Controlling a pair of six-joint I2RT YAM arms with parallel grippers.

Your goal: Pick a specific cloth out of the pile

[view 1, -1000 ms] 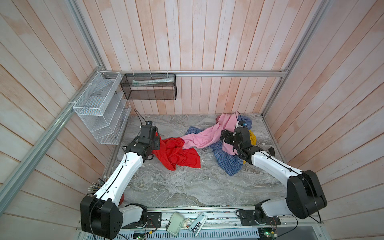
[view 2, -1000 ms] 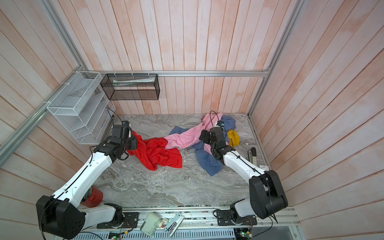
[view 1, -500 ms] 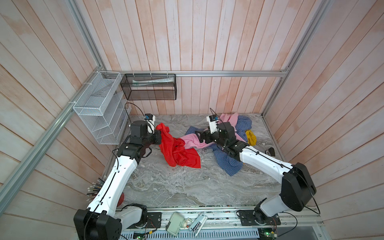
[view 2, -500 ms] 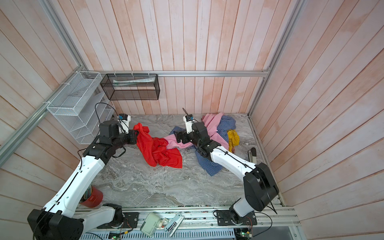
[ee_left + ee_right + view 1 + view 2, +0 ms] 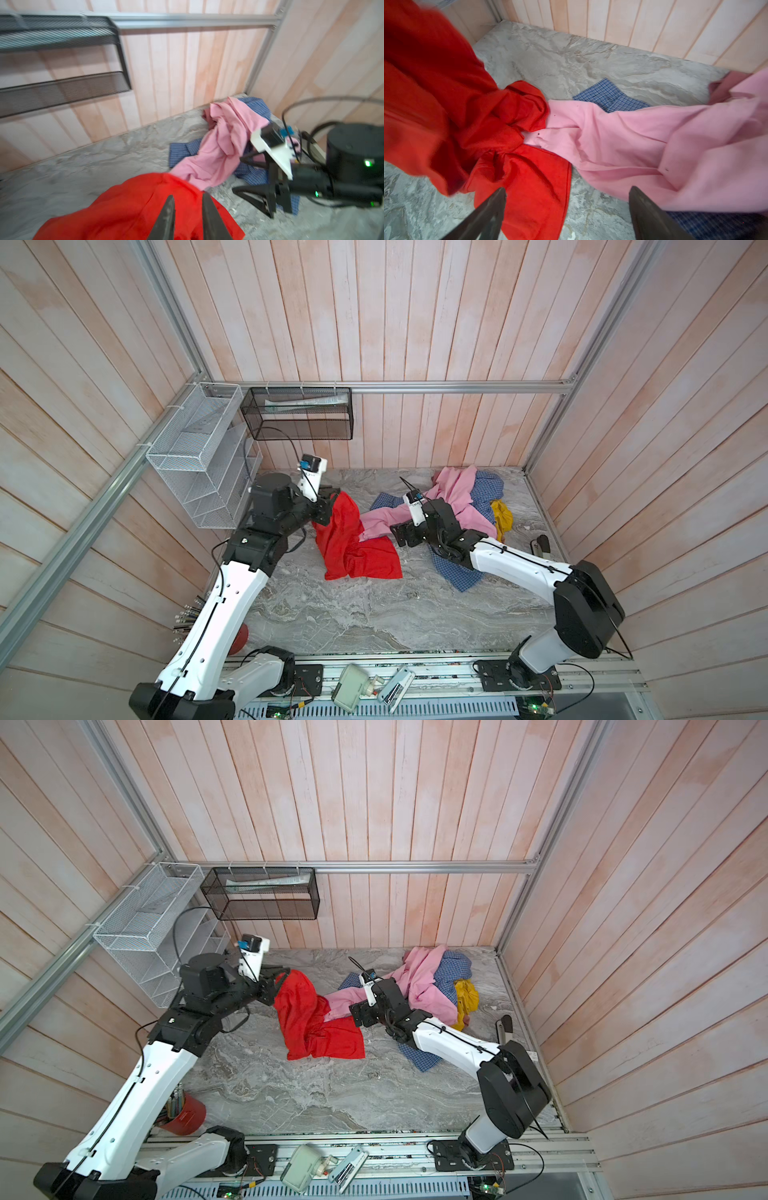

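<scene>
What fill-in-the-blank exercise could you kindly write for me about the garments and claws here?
The cloth, touching the pink garment, is coloured ___.
The pink garment lies over a ___ checked shirt.
The right claw has its jaws standing ___.
Missing words: red; blue; open.

Centre left: cloth [image 5: 357, 547], plain bright red. Upper right: pile [image 5: 469, 510] comprising light pink garment [image 5: 453, 489], blue-and-white checked shirt [image 5: 486, 489] and mustard yellow piece [image 5: 500, 516]. Tabletop [image 5: 353, 614]: grey, marbled. Walls [image 5: 415, 323]: pale pink planks.
</scene>
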